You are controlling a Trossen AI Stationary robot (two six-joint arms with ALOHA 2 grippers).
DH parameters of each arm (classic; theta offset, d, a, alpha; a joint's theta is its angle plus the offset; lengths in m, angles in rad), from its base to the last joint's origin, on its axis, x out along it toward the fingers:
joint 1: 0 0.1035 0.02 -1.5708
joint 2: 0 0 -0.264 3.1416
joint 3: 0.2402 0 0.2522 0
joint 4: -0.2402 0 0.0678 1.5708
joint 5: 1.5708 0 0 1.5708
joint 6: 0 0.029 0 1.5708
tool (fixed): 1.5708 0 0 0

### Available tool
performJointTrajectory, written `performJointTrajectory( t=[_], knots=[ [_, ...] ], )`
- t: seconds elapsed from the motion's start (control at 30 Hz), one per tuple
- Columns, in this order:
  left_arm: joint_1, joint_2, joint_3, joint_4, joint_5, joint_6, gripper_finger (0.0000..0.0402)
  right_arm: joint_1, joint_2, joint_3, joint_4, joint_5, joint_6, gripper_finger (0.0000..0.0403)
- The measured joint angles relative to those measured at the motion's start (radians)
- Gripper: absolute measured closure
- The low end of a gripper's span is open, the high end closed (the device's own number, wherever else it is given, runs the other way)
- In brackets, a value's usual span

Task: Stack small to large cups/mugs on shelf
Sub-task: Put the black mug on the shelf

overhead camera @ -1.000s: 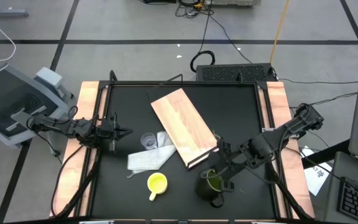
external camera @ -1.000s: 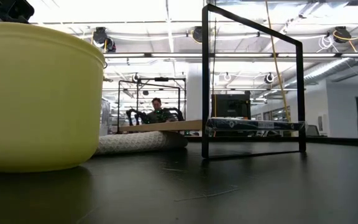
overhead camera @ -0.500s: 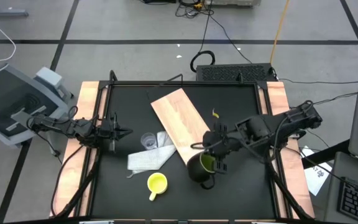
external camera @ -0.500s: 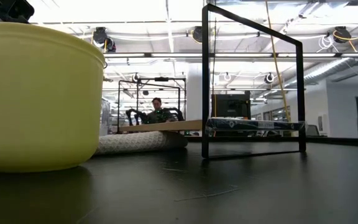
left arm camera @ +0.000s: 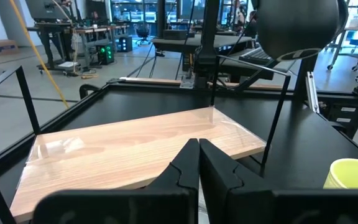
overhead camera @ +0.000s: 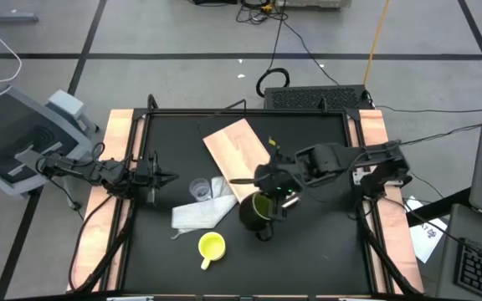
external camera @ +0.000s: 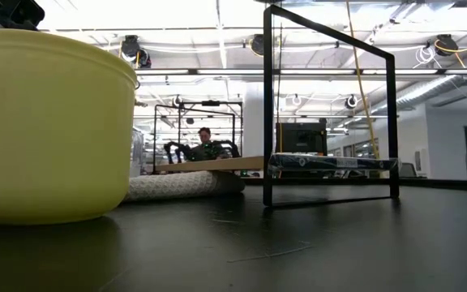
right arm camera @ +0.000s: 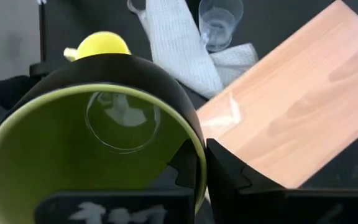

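Observation:
My right gripper (overhead camera: 276, 199) is shut on the dark olive-green mug (overhead camera: 256, 214), which hangs in the air over the near end of the light-wood shelf (overhead camera: 243, 164). In the left wrist view the mug (left arm camera: 297, 25) shows high above the shelf (left arm camera: 135, 155). The clear cup (overhead camera: 199, 190) stands on the table beside the white cloth (overhead camera: 197, 214). The yellow mug (overhead camera: 212, 247) stands upright near the front edge. My left gripper (overhead camera: 167, 177) waits shut at the table's left side, holding nothing. My right gripper pinches the green mug's rim wall (right arm camera: 199, 155), one finger (right arm camera: 182, 167) inside the mug and one (right arm camera: 232, 175) outside. The fingers slant down from the table's right side. The mug is lifted clear, mouth up, its handle (overhead camera: 265, 235) toward the near edge.
The shelf stands raised on black wire frames at its ends. A thin black frame (external camera: 331, 113) borders the tabletop, with wooden strips (overhead camera: 117, 167) along the left and right sides. Bare black table lies to the right of the shelf.
My right gripper has carried the green mug up and toward the table's left and far side, from the near right of the table to above the shelf's near end. It stayed shut on the rim. The other things kept still.

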Motion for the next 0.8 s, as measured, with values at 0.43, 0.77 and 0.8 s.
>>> performJointTrajectory(
  t=[0.43,0.77,0.8],
  knots=[
    [0.000,0.000,0.000,0.000,0.000,0.000,0.0392,-0.213,0.056,0.164,-0.037,-0.031,-0.061,0.0397],
    [0.000,0.000,0.000,0.000,0.000,0.000,0.0392,-0.459,0.106,0.165,-0.066,-0.076,-0.128,0.0397],
    [0.000,0.000,0.000,0.000,0.000,0.000,0.0392,-0.479,0.116,0.165,-0.075,-0.078,-0.132,0.0397]
  ],
)
